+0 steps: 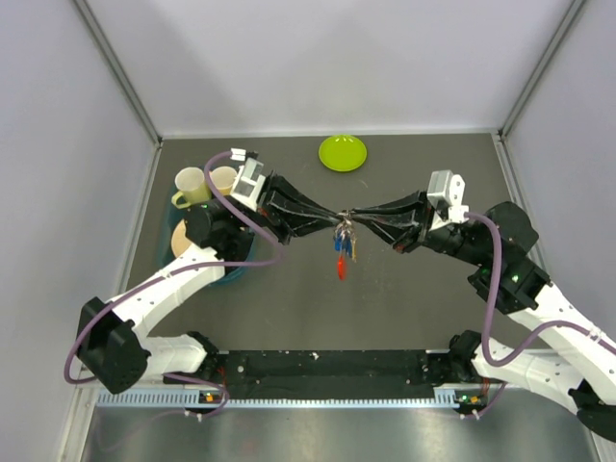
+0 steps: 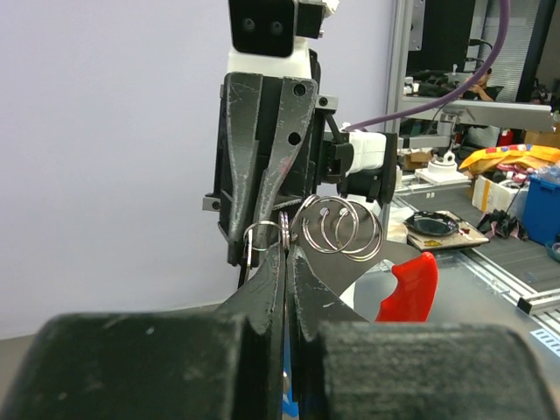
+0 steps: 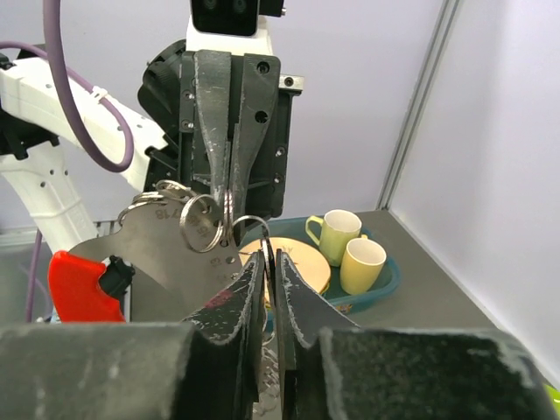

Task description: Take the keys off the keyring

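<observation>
My two grippers meet tip to tip above the middle of the table. The keys (image 1: 342, 248) hang under them in a bunch, one with a red head (image 1: 341, 269) and one blue. The left gripper (image 1: 335, 216) (image 2: 289, 254) is shut on the keyring (image 2: 341, 229), a cluster of thin silver wire rings. A red key head (image 2: 411, 284) shows to its right. The right gripper (image 1: 354, 212) (image 3: 272, 258) has its jaws closed on a small ring (image 3: 254, 226) of that cluster. Beside it hang a flat metal tag (image 3: 162, 249) and the red key head (image 3: 74, 284).
A lime-green dish (image 1: 343, 152) lies at the back of the table. A teal tray (image 1: 231, 274) (image 3: 389, 280) at the left holds two yellow-green cups (image 1: 191, 185) (image 3: 332, 234) and a tan plate (image 1: 179, 239). Purple cables loop over both arms.
</observation>
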You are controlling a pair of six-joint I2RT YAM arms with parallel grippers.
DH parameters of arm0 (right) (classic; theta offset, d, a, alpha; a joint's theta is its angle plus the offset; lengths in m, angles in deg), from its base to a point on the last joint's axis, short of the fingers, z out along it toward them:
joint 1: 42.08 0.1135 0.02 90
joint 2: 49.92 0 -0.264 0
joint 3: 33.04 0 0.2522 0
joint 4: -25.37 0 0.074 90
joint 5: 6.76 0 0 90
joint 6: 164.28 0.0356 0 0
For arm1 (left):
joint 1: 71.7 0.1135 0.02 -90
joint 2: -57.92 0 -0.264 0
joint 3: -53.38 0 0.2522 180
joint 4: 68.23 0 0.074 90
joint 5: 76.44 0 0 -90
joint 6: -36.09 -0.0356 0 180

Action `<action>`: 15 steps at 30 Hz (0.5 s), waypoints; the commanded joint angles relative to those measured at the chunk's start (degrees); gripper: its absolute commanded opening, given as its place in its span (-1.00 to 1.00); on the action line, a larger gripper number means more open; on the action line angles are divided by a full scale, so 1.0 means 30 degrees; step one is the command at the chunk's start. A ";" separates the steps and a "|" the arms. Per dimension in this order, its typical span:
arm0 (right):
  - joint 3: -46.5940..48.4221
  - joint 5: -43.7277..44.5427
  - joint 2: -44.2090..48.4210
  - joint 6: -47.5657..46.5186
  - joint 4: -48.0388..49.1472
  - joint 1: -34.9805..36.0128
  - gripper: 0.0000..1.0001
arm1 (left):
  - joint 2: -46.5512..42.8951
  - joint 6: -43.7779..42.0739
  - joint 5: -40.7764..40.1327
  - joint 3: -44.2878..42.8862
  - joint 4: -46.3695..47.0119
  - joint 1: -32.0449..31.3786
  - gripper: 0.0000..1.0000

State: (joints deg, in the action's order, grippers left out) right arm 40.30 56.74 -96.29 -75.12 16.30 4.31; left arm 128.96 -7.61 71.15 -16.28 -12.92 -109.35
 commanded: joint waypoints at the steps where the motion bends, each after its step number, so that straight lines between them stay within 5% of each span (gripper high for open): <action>1: 0.0446 0.0163 0.0134 0.0163 0.0547 0.0151 -1.00 | -0.0068 -0.0200 -0.0502 -0.0146 0.0763 0.0039 -1.00; 15: 0.1002 0.1243 -0.1008 -0.2092 -0.1416 0.0795 -1.00 | 0.0400 0.1061 -0.2172 -0.0059 0.1086 0.0011 -1.00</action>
State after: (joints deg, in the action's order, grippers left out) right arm 40.41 57.42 -98.23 -78.47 13.31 4.84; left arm 130.32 -5.36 68.00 -16.28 -12.74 -109.26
